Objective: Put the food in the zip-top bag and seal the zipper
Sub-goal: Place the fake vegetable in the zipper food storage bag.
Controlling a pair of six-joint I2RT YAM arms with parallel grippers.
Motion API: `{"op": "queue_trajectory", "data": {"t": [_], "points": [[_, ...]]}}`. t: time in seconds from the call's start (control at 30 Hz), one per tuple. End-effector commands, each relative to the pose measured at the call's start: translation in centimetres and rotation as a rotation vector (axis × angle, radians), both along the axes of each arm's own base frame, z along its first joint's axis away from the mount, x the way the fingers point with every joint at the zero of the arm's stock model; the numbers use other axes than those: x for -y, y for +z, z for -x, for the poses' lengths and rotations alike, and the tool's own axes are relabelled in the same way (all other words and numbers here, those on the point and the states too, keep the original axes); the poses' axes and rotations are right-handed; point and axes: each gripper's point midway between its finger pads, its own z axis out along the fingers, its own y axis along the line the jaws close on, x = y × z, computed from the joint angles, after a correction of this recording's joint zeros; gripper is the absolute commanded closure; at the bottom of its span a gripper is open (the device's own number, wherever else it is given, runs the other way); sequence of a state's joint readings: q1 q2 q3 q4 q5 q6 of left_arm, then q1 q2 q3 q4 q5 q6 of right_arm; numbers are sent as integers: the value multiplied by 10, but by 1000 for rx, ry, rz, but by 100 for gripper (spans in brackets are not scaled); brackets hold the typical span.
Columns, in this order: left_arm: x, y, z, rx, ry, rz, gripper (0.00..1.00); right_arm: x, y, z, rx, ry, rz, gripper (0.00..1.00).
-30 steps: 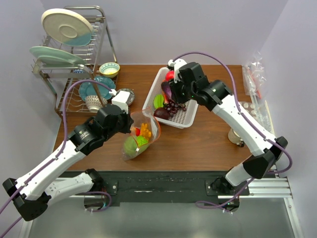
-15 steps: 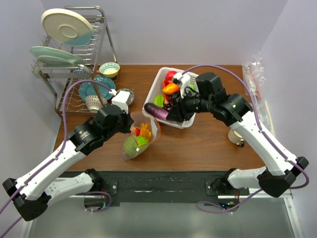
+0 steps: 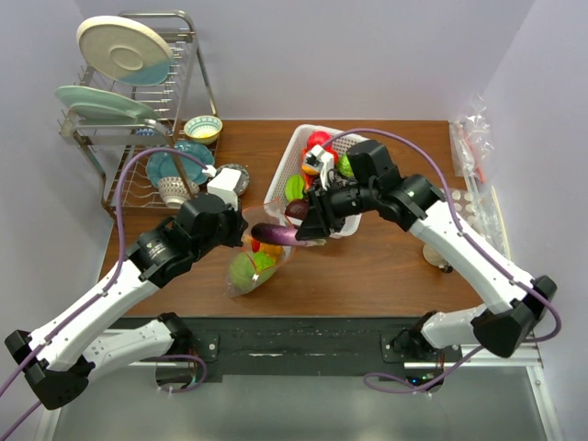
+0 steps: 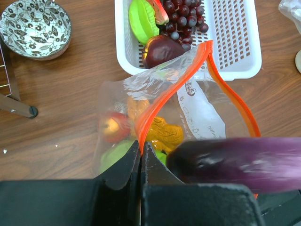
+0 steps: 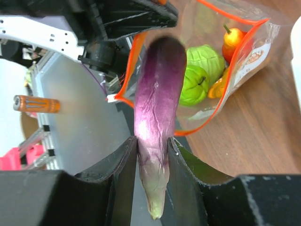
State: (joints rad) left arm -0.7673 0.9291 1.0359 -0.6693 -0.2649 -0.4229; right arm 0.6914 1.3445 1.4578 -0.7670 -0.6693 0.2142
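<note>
Top: L arm reaches fwd, left gripper [image 3: 239, 231] clamped tight on zip-top bag [image 3: 260, 257] rim. R arm bends over from white basket [image 3: 279, 171], right gripper [image 3: 308, 226] pinching purple eggplant [image 3: 274, 234] above bag mouth. Brown table [image 3: 386, 266], lilac walls [image 3: 367, 64].
L wrist: zipper [image 4: 155, 106] gaping, toy fruit [image 4: 164, 134] inside.
R wrist: eggplant points at mouth.

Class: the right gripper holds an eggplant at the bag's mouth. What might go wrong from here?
1. The right gripper holds the long eggplant near its stem end; the far tip may snag the zipper.
2. The left gripper pinches just one edge of the bag; a push could pull it free.
3. Food already lies in the bag, so the eggplant might stick out and block sealing.
</note>
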Motion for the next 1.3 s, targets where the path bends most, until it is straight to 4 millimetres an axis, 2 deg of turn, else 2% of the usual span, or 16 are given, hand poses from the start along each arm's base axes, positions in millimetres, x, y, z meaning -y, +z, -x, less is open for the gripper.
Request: {"op": "queue_trajectory", "data": {"t": [0.0,0.2,0.37,0.43,0.47,0.53,0.6,0.67,0.73,0.77,0.9,1.0,1.07,1.1,1.17,1.27], "points": [[5,26,-3,65,-13,48,100,-24,13,-16,-54,4,-57,65],[4,26,-3,64,-11,48,100,-49,19,-39,-111,-12,-92,62],[2,26,-3,66,-5,45,100,-61,19,-45,-150,-26,-134,61],[2,25,-3,64,-4,40,100,-58,20,-44,-132,-32,-134,47],[1,25,-3,65,-2,39,100,-57,21,-44,-124,-33,-132,35],[2,25,-4,67,-4,38,100,-51,20,-46,-89,-51,-108,27],[2,26,-4,68,-4,36,100,-43,26,-44,-58,-68,-100,23],[2,27,-5,69,-4,37,100,-35,32,-46,-4,-105,-89,15],[2,28,-5,74,-2,41,100,-28,27,-49,19,-144,-68,4],[2,27,-5,72,-3,39,100,-24,28,-49,35,-164,-64,1],[0,25,-4,71,0,36,100,1,18,-53,101,-295,-34,1],[-1,25,-3,71,3,34,100,8,5,-46,102,-312,-45,1],[-2,26,-3,74,4,36,100,9,-4,-41,74,-312,-46,1],[-2,26,-3,74,6,35,100,10,-17,-37,50,-304,-29,1],[-2,26,-3,74,6,35,100,9,-28,-29,0,-285,-27,1],[-1,25,-3,73,2,39,100,9,-39,-29,-31,-309,-20,1]]}}
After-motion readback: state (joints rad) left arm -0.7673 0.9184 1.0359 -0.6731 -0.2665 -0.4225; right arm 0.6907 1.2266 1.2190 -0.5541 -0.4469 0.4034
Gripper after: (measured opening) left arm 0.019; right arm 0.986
